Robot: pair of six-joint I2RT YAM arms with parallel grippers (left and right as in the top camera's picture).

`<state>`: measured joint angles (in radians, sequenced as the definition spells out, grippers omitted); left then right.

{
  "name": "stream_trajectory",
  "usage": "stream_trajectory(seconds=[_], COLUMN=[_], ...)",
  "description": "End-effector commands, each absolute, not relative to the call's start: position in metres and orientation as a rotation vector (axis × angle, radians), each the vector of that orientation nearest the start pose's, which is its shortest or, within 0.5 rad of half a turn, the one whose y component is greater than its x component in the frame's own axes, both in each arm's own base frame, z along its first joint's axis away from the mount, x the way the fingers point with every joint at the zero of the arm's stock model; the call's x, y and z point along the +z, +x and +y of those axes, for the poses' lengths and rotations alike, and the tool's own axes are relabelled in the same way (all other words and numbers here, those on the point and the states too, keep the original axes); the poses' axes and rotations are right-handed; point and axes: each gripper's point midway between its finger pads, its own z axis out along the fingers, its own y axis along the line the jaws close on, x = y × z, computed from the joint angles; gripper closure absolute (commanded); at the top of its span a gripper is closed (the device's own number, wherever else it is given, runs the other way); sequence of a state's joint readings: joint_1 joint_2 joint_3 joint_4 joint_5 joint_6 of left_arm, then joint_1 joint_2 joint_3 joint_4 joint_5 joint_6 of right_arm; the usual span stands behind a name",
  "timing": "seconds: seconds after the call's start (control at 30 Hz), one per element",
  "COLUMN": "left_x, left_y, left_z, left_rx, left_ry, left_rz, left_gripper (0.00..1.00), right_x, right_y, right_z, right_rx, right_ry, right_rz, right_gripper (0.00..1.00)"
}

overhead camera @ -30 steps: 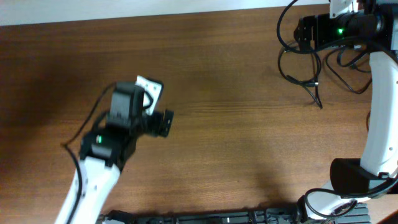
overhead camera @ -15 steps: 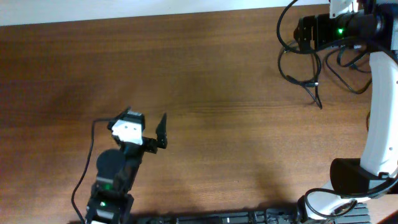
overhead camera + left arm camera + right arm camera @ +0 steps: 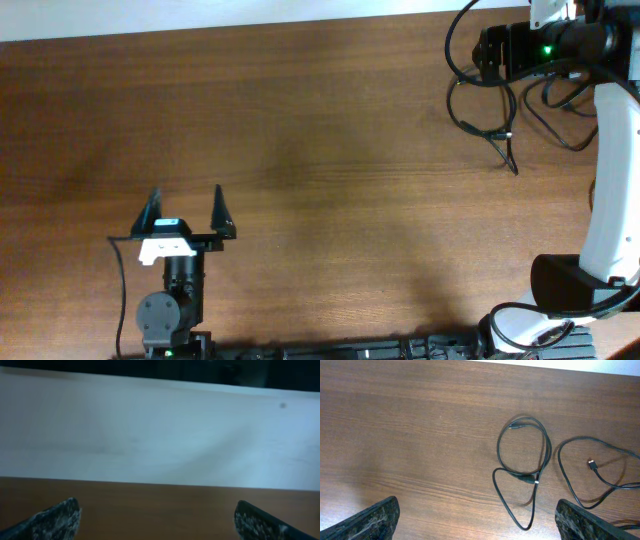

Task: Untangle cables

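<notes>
Cables sit at about 2 o'clock on the table [image 3: 330, 150], under the right arm. From the right wrist, two thin black cords:
- the looped cable [image 3: 549, 452], one round coil that crosses itself low down, tail hanging toward 6 o'clock
- the second cable [image 3: 559, 465], just beside it toward 3 o'clock, small plug [image 3: 591, 464] lying free inside its curve. The two look apart, not touching.

Right gripper [image 3: 480, 522]: jaws spread wide, nothing between them, hanging above the cords. Left gripper [image 3: 187, 208]: down at 7 o'clock, jaws wide, empty, well apart from everything.

Risks, as I judge them:
- a pull on the coil's tail could cinch the crossing into a knot
- a broad grab could take both cords and re-tangle them
- the arm's own thick wires hang near and could snag
- a dragged cord could slip over the 12 o'clock edge
</notes>
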<state>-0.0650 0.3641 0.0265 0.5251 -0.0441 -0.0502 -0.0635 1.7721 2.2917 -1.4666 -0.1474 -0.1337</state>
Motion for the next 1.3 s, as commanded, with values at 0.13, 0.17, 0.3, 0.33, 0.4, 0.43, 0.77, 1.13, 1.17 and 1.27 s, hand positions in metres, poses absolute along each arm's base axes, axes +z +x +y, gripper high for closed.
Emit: stream_trajectory(seconds=[0.13,0.17,0.3,0.33,0.4,0.43,0.77,1.13,1.17,1.27], left_x=[0.22,0.217,0.207,0.205,0.202,0.199,0.156,0.156,0.156,0.156], left_y=[0.254,0.253,0.245,0.244,0.244,0.244,0.245,0.245,0.245,0.245], left_z=[0.026,0.027,0.029,0.029,0.026,0.024,0.016,0.014,0.014,0.014], left_rx=[0.063,0.067,0.073,0.071,0.057,0.047,0.026,0.013,0.013,0.013], left_ry=[-0.174,-0.176,-0.173,-0.168,-0.149,-0.136,-0.082,-0.071,-0.071,-0.072], left_rz=[1.391,1.4,1.436,1.441,1.458,1.471,1.649,1.649,1.649,1.65], left_gripper=[0.01,0.01,0.01,0.01,0.01,0.01,0.01,0.01,0.01,0.01], right_x=[0.35,0.35,0.35,0.35,0.35,0.35,0.35,0.35,0.35,0.35], right_y=[0.399,0.399,0.399,0.399,0.399,0.399,0.399,0.399,0.399,0.399], right_z=[0.003,0.003,0.003,0.003,0.003,0.003,0.003,0.003,0.003,0.003], right_rx=[0.113,0.113,0.113,0.113,0.113,0.113,0.113,0.113,0.113,0.113], right_ry=[-0.154,-0.155,-0.155,-0.155,-0.155,-0.154,-0.154,-0.154,-0.154,-0.154], right_rz=[2.496,2.496,2.496,2.496,2.496,2.496,2.496,2.496,2.496,2.496], right_gripper=[0.01,0.01,0.01,0.01,0.01,0.01,0.01,0.01,0.01,0.01])
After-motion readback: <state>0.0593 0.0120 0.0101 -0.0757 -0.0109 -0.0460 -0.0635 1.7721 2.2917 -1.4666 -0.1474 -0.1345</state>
